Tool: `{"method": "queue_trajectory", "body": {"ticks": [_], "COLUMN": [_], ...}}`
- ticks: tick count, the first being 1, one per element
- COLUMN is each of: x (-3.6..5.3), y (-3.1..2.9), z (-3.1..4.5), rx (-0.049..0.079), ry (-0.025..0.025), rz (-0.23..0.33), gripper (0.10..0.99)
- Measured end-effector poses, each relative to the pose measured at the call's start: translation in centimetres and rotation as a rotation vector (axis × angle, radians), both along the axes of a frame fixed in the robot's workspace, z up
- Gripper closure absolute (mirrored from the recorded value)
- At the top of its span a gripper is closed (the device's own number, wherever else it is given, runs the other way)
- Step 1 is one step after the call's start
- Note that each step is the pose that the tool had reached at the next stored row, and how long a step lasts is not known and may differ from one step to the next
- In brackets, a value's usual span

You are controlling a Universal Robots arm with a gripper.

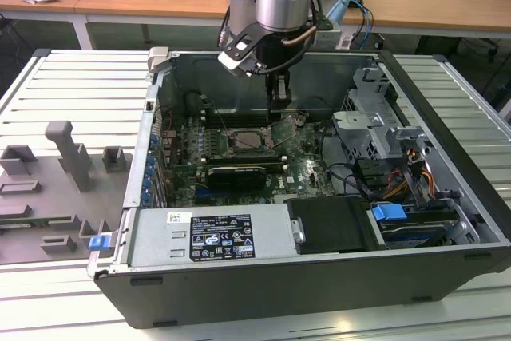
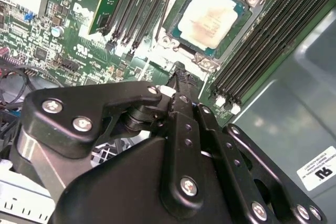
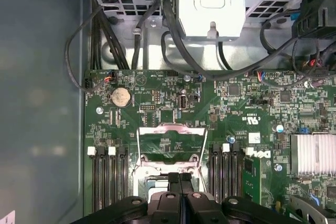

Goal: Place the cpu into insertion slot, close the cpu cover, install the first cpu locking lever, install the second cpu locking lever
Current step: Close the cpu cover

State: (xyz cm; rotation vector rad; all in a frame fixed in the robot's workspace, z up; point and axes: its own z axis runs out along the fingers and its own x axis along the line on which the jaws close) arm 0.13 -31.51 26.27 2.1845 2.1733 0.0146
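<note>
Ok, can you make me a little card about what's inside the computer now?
Chip: small flat square silver-grey cpu, lying in the slot.
Slot: small dark square insertion slot with silver rim, on the green board.
Cover: thin square silver metal frame, the cpu cover, lifted open, not over the chip.
Tool: black tool, shut, holding nothing, close beside the slot.

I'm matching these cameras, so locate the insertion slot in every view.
Exterior view: insertion slot in the middle of the motherboard, close by the gripper.
Second wrist view: slot just past the gripper, with the cpu lying in it.
First wrist view: slot at the foot of the open cpu cover, partly behind the gripper.
Shared landmark: black memory slots flanking it on both sides.
</note>
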Motion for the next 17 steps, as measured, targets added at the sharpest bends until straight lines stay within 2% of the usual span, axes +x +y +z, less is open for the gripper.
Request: {"method": "queue_trajectory", "body": {"ticks": [9,17], "x": [1.16,2.84], "y": [0.0,0.0], "z": [-0.03,-0.04], "rx": [0.0,-0.002], "ry": [0.0,0.0007], "rz": [0.0,0.0], "gripper": [0.98,0.98]}}
